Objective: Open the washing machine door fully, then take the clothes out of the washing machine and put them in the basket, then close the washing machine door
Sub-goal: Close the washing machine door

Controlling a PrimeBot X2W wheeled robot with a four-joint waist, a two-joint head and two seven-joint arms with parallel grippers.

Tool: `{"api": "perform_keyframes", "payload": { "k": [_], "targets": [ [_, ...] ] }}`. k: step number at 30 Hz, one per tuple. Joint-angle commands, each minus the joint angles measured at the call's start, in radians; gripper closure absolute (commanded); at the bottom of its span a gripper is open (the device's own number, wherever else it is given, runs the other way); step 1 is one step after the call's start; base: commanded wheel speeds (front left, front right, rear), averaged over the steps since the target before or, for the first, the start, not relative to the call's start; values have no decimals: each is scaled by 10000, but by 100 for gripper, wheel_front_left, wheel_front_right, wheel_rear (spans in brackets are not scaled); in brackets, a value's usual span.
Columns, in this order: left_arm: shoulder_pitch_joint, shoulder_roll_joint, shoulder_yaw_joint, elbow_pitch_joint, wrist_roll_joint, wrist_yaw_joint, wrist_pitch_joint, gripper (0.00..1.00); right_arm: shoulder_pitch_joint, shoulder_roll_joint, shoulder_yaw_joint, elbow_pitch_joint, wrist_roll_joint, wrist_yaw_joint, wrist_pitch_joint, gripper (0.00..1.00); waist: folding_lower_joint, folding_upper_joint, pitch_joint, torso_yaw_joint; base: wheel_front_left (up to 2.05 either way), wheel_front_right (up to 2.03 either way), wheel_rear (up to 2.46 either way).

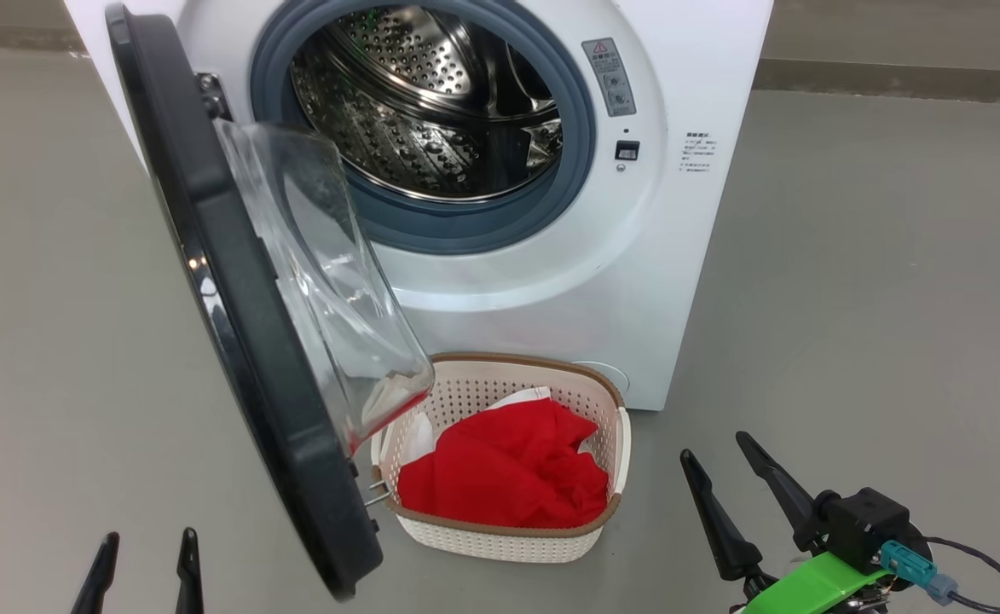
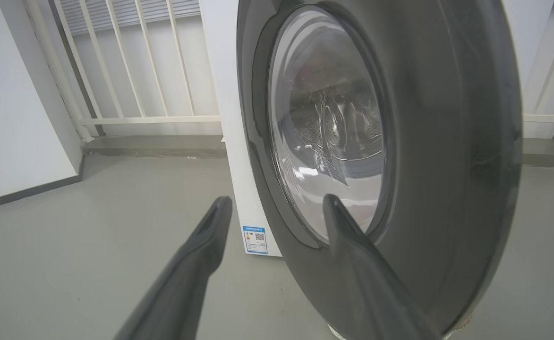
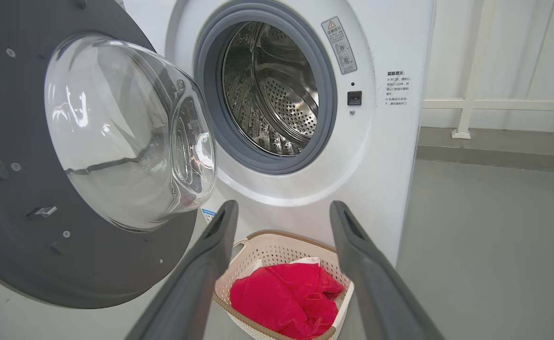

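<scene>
The white washing machine (image 1: 636, 256) stands ahead with its steel drum (image 1: 431, 102) bare. Its door (image 1: 244, 341) hangs swung out on the left, black rim edge-on, the glass bowl (image 1: 329, 281) facing the opening. Red clothes (image 1: 508, 469) lie in the cream basket (image 1: 615, 418) on the floor before the machine. My left gripper (image 1: 146, 554) is open at the lower left, just outside the door's outer face (image 2: 447, 141). My right gripper (image 1: 725, 465) is open at the lower right, a short way right of the basket (image 3: 277, 248), with the clothes (image 3: 281, 297) between its fingers' lines of sight.
Grey floor (image 1: 875, 298) spreads on both sides of the machine. A white railing (image 2: 130, 66) and a white wall (image 2: 17, 118) stand behind on the left; another railing (image 3: 494, 104) runs behind on the right. The open door juts out over the basket's left end.
</scene>
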Motion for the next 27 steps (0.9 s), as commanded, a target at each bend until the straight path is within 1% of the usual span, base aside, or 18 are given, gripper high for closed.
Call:
{"api": "perform_keyframes", "payload": {
  "k": [1, 7, 13, 16, 17, 18, 19, 20, 21, 22, 24, 27],
  "targets": [
    [-282, 68, 370, -193, 156, -69, -121, 0, -252, -68, 209, -216, -81, 65, -65, 0, 0, 0, -8, -4, 0, 0, 0],
    [-277, 23, 426, -268, 278, -92, -122, 0, -222, -84, 193, -250, -61, 65, -65, 0, 0, 0, -40, -13, 0, 0, 0],
    [-288, 7, 354, -234, 576, -18, -122, 0, -211, -83, 212, -277, -73, 65, -65, 0, 0, 0, -25, 30, 0, 0, 0],
    [-438, -10, 441, -142, 404, 143, -122, 0, -192, -101, 204, -269, -61, 65, -65, 0, 0, 0, -23, 79, 0, 0, 0],
    [-499, -16, 469, -67, 289, 183, -122, 8, -186, -104, 208, -257, -63, 65, -65, 0, 0, 0, -24, 90, 0, 0, 0],
    [-596, -21, 503, -28, 146, 216, -122, 21, -180, -105, 215, -243, -65, 65, -65, 0, 0, 0, -25, 102, 0, 0, 0],
    [-692, -26, 557, 35, -52, 257, -122, 58, -179, -104, 224, -231, -67, 65, -65, 0, 0, 0, -26, 110, 0, 0, 0],
    [-816, -32, 639, 100, -390, 288, -122, 69, -178, -103, 230, -222, -67, 65, -65, 0, 0, 0, -27, 118, 0, 0, 0],
    [-946, -36, 705, 153, -796, 318, -122, 89, -179, -103, 236, -213, -64, 65, -65, 0, 0, 0, -27, 122, 0, 0, 0],
    [-1090, -38, 738, 240, -1439, 371, -122, 100, -182, -102, 241, -209, -57, 65, -65, 0, 0, 0, -25, 124, 0, 0, 0],
    [-1380, -40, 722, 405, -2728, 496, -122, 100, -193, -103, 256, -200, -48, 65, -65, 0, 0, 0, -19, 122, 0, 0, 0],
    [-1859, -42, 584, 522, -4961, 638, 28, 100, -216, -103, 278, -180, -43, 65, -65, 0, 0, 0, 5, 111, 0, 0, 0]
  ]
}}
